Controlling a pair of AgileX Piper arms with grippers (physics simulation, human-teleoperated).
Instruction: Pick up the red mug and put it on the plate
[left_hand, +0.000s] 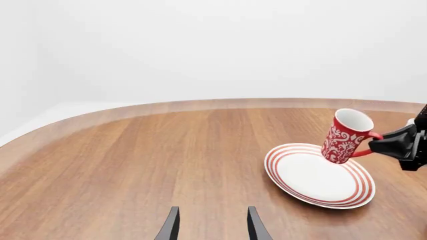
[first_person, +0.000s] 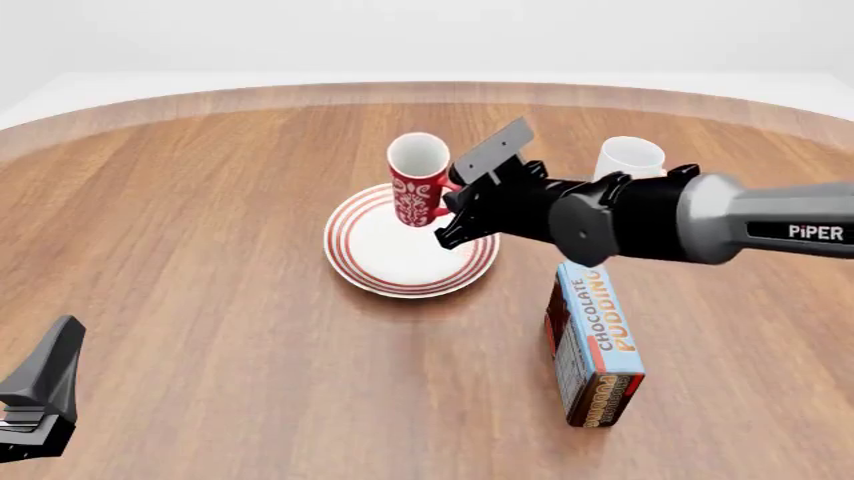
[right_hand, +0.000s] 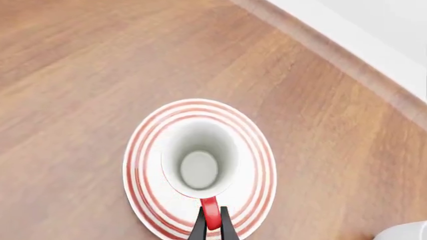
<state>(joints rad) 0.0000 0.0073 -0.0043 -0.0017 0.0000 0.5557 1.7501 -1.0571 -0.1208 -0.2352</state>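
The red mug (first_person: 419, 184) with a white pattern hangs tilted over the far part of the plate (first_person: 387, 262), a round white plate with red rings. My right gripper (first_person: 451, 220) is shut on the mug's red handle (right_hand: 210, 214). In the left wrist view the mug (left_hand: 346, 135) looks just above the plate (left_hand: 313, 176), and I cannot tell if it touches. From above, the right wrist view shows the mug's white inside (right_hand: 198, 162) over the plate (right_hand: 150, 200). My left gripper (left_hand: 213, 226) is open and empty, low at the near left (first_person: 40, 395).
A plain white mug (first_person: 629, 158) stands behind my right arm (first_person: 694, 220). A chocolate pudding box (first_person: 594, 345) stands near right of the plate. The wooden table's curved far edge (first_person: 427, 92) runs across the back.
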